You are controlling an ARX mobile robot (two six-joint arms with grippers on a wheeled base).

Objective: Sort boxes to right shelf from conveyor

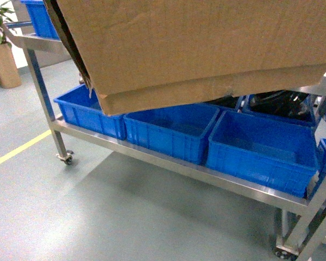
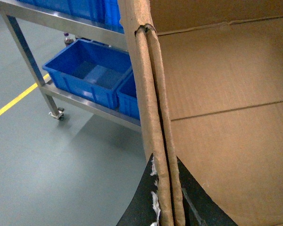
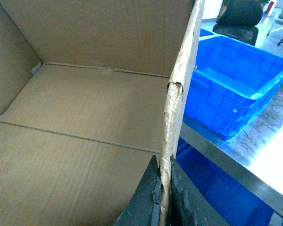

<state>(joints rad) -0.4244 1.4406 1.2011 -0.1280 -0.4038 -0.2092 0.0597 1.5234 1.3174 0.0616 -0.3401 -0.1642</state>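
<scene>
Aloft, box [image 1: 195,43] (walls pinched), both grippers

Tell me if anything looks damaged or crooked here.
The cardboard box is tilted, its left corner dipping toward the blue crates on the steel rack. Its wall edges are ragged and torn where the left claw and right claw pinch them. The crates sit neatly in a row.

The box [image 1: 195,43] hung tilted above and in front of the shelf [image 1: 168,162]. Three crates [image 1: 171,130] sat side by side along the shelf's lower tier, from its left corner rightward. A potted plant [image 1: 0,43] stood on the floor [image 1: 98,217] far left, behind.
</scene>
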